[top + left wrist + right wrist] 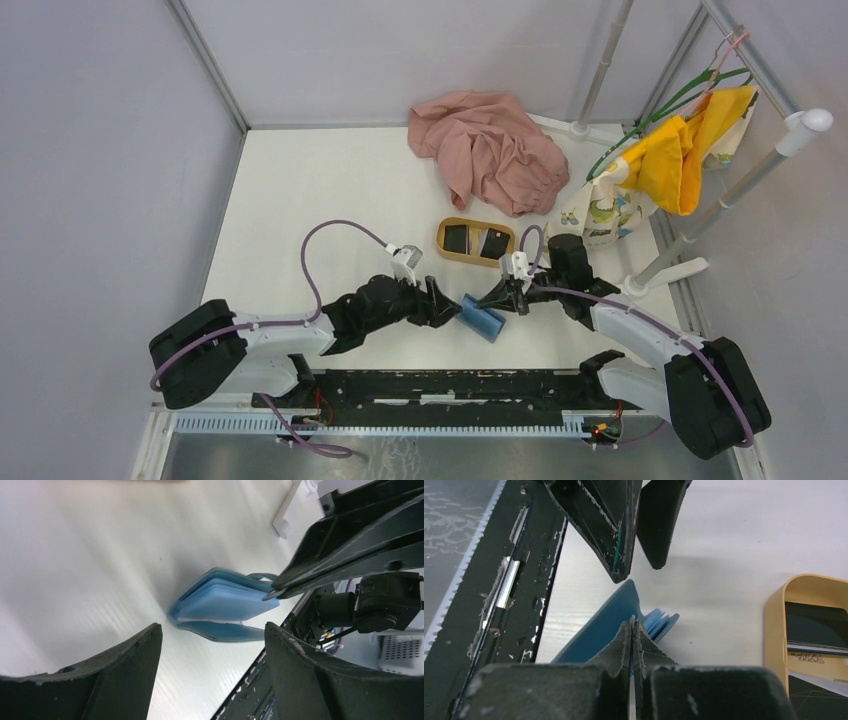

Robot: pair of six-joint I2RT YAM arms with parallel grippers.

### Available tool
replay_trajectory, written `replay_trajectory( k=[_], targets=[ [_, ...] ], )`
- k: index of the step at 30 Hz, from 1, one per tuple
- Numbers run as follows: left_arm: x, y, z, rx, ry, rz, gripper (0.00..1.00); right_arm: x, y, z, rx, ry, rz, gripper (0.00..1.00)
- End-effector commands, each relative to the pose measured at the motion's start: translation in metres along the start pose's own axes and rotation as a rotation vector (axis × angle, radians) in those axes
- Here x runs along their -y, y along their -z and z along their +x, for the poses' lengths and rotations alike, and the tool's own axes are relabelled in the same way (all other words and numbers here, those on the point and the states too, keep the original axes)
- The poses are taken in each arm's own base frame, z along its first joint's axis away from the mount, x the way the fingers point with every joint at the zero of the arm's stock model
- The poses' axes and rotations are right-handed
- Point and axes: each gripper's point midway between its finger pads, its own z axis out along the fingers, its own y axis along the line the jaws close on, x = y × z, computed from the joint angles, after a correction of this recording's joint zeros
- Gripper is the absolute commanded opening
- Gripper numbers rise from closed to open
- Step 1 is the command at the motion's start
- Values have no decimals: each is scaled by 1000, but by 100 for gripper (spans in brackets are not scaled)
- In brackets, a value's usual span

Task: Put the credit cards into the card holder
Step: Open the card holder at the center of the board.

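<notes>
The card holder [481, 320] lies by the near edge of the worktop [300, 200], a little right of its middle, with its covers only partly open and its lighter blue pockets fanned out. The right fingers [619, 645] are pressed together on the edge of its upper flap, which stands lifted off the surface. The left fingers [125, 670] stand wide apart just beside the holder's folded spine, gripping nothing, with the holder in the gap ahead of them. The credit cards [456, 238] are still in the tray [477, 221], further in toward the middle of the worktop, none of them in a pocket yet. The step in hand looks like opening the folded holder for a first card. To do it well, the right pinch should hold the flap raised and steady so the pockets gape. The free left arm should then take the other cover by its edge and draw it open. Both arms reach low and inward from their bases, forearms close to level, their tips meeting over the holder.
</notes>
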Motion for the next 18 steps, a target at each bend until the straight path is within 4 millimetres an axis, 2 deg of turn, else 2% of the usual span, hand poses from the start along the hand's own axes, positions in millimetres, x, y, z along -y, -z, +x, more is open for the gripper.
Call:
replay_trajectory(
  k=[1,5,9,14,18],
  targets=[
    [3,2,5,23,275,2,81,5,-1,-23,77,12,12,0],
    [-10,5,14,40,335,-85,81,19,1,-13,29,8,98,0],
    [-17,6,14,48,290,-137,81,36,6,-2,-27,12,193,0],
    [-25,5,18,27,150,-169,66,61,19,21,-154,31,339,0],
    [-19,1,23,-21,85,-135,43,71,34,48,-338,126,383,0]
  ],
)
